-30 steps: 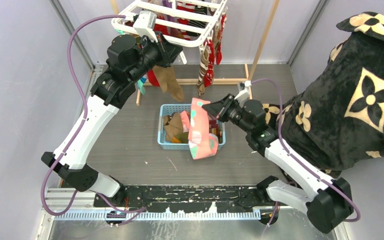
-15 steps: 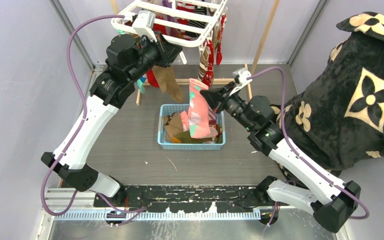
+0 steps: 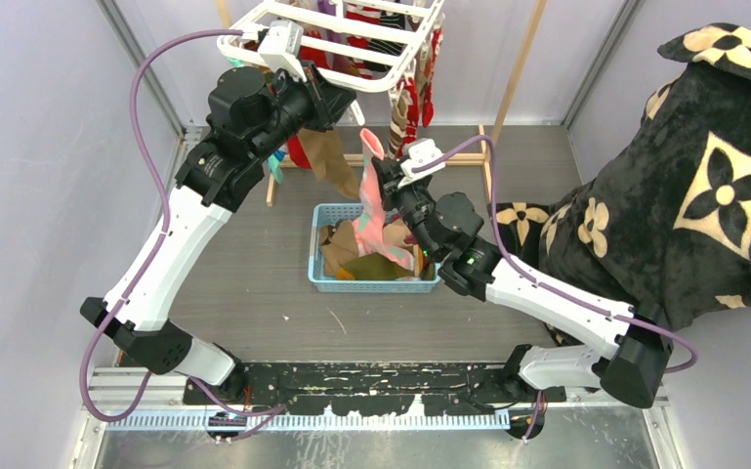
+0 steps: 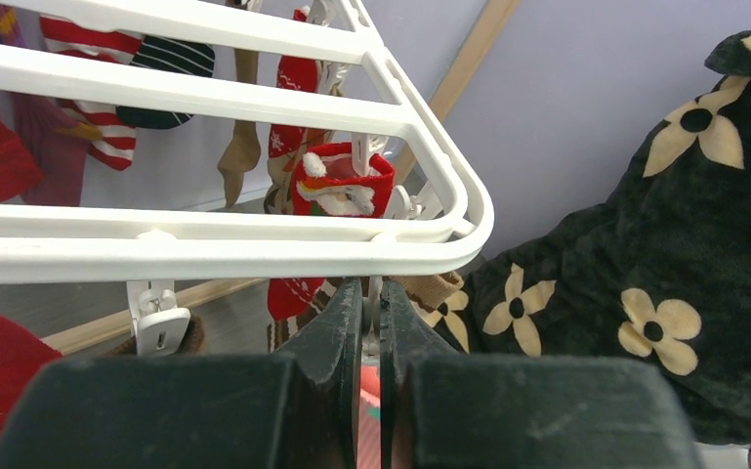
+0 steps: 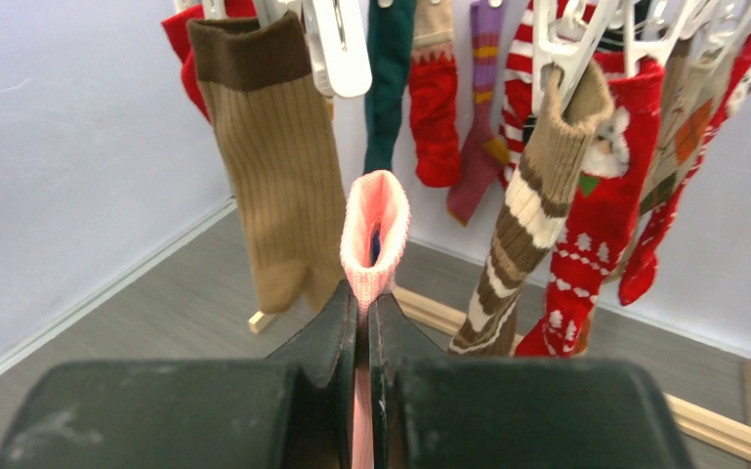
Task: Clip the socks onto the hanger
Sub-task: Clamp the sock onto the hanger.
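The white hanger (image 3: 352,47) hangs at the back with several socks clipped under it. My left gripper (image 3: 344,102) is under its near corner rail (image 4: 254,249), shut on a small white clip (image 4: 371,305). My right gripper (image 3: 386,181) is shut on a pink sock (image 3: 369,200) and holds it upright with the cuff (image 5: 375,230) on top, just below the hanger. The sock is between a hanging brown sock (image 5: 273,166) and a brown striped sock (image 5: 532,225). An empty white clip (image 5: 337,44) hangs above the cuff. More socks lie in the basket.
A blue basket (image 3: 324,278) with loose socks sits on the grey floor under the pink sock. A pale wooden frame (image 3: 518,73) stands behind it. A large black floral blanket (image 3: 703,186) fills the right side. Grey walls close in the left and back.
My right arm has swung left and up, carrying the pink sock from over the basket to just under the hanger near the left gripper. The left arm has not moved.
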Robot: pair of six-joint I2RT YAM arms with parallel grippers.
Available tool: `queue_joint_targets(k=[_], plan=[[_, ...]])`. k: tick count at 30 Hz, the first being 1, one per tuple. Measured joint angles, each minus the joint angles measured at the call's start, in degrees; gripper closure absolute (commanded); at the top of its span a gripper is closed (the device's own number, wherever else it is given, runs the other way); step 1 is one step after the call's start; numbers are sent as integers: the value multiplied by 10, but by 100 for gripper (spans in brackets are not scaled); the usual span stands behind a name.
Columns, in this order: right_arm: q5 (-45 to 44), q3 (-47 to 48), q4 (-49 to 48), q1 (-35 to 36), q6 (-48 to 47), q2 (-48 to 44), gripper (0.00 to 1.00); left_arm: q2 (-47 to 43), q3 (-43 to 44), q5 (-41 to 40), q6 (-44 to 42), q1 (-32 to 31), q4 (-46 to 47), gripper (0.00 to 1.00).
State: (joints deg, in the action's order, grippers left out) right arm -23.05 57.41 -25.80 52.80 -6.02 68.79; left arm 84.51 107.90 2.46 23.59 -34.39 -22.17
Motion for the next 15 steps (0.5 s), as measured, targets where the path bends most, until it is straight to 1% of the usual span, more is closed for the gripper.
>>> queue_joint_targets(k=[6, 15], plan=[[-65, 19, -70, 24, -59, 40, 99, 0, 0, -7, 0, 0, 0, 100], [-98, 36, -120, 43, -101, 70, 99, 0, 0, -19, 1, 0, 0, 100]])
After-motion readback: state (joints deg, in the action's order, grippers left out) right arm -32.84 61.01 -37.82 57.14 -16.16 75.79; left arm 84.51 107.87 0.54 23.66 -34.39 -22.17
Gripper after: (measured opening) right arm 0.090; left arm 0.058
